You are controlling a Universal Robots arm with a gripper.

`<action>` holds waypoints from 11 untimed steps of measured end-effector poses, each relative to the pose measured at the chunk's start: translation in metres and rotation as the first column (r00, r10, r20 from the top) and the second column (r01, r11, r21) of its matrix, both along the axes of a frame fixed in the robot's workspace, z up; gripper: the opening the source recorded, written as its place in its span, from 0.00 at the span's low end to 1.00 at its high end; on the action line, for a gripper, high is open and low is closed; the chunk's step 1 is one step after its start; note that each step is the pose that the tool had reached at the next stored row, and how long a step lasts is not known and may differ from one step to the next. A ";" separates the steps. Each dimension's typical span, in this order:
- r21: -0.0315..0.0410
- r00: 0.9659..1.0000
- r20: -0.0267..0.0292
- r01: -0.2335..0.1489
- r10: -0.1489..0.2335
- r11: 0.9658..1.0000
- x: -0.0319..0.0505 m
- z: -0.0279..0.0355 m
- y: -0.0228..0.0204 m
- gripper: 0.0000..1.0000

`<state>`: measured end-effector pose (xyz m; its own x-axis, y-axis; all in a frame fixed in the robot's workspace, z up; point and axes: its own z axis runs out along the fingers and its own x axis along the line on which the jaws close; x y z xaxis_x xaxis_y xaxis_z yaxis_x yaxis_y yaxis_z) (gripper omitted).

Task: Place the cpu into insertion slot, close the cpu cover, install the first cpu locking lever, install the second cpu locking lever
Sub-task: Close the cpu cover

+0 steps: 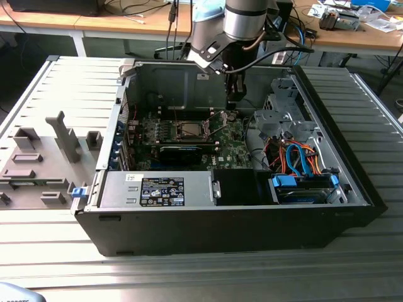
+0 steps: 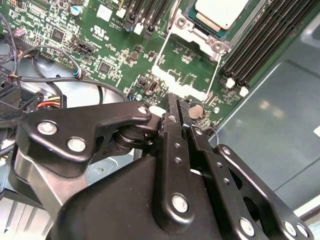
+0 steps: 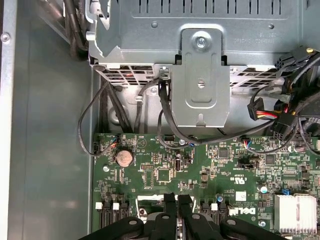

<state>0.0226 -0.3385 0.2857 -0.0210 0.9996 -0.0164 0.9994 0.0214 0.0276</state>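
The cpu (image 2: 220,11), a silvery square, lies in the insertion slot (image 2: 218,46) on the green motherboard (image 2: 75,30). The cpu cover (image 2: 212,75), a thin silver frame with a square window, is swung open and lies flat beside the slot, with green board showing through it. My gripper (image 2: 178,106) is at the cover's free edge, fingers closed on something thin, most likely that edge. In the exterior view the gripper (image 1: 232,104) hangs inside the case, to the right of the cpu (image 1: 189,129). The first wrist view shows the fingertips (image 3: 171,199) over the board.
Black memory slots (image 2: 270,40) flank the socket. A metal drive cage (image 3: 200,75) with black cables (image 3: 165,115) stands close ahead of the gripper. A coin battery (image 3: 124,158) sits near the board's edge. The power supply (image 1: 157,189) fills the case's front. A grey fixture (image 1: 44,157) lies on the exterior view's left.
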 end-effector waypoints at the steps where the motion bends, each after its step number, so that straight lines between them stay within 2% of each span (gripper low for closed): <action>1: 0.000 1.000 0.000 0.000 0.000 1.000 0.0001 -0.0001 0.0000 0.16; 3: 0.000 1.000 0.000 0.000 0.000 1.000 0.0004 -0.0004 0.0000 0.16; 4: 0.001 1.000 -0.003 0.000 0.000 1.000 0.0009 -0.0012 0.0001 0.16; 5: 0.000 1.000 -0.021 0.000 0.000 1.000 0.0018 -0.0028 0.0000 0.16; 7: 0.000 0.999 -0.045 0.000 0.000 1.000 0.0038 -0.0048 0.0000 0.16; 11: 0.000 0.999 -0.045 0.000 0.000 1.000 0.0047 -0.0050 0.0000 0.16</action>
